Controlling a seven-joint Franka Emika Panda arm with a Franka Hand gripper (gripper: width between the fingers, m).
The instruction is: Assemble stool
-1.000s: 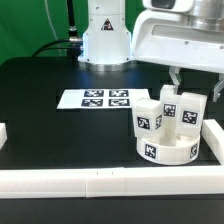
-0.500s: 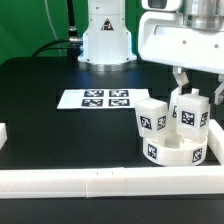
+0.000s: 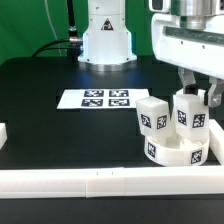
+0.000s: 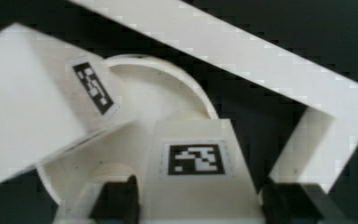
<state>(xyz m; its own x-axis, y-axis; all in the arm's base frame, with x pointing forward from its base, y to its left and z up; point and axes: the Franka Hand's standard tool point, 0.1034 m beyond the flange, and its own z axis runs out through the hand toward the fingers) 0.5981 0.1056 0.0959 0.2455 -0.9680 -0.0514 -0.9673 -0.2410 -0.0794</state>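
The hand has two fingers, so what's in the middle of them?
A white leg with a black-and-white tag sits between the fingers of the hand. The wrist view shows it best.

A black table (image 3: 60,140) is seen under a white seat disc (image 3: 170,153) and white block legs (image 3: 152,114), each marked with black-and-white square tags. At about nine o'clock from the stool, a white marker board (image 3: 97,99) printed with four black tags is shown. White border rails (image 3: 90,181) and a green backdrop (image 3: 30,25) are also visible.
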